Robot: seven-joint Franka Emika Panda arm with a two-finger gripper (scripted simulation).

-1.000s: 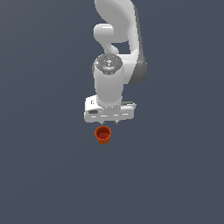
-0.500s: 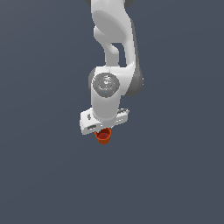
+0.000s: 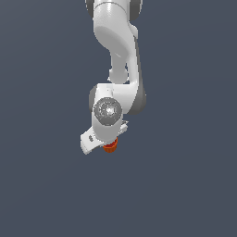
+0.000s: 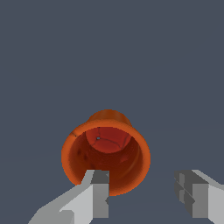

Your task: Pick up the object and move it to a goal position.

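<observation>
The arm [image 3: 115, 55] hangs downward, wrist tilted, claw [image 4: 142, 194] fingers spread apart.

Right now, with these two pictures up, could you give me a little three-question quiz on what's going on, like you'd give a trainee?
1. True or false: the gripper has closed on the cup.
2. Multiple choice: in the wrist view, the cup's opening faces A) the camera, B) away from the camera, C) it is hidden.
3. Fill in: in the exterior view, part of the cup is hidden by the robot's ____.

Key
1. False. The fingers are spread apart, and one overlaps the cup's rim in the picture.
2. A. You can see the inside and bottom.
3. Arm.
</observation>
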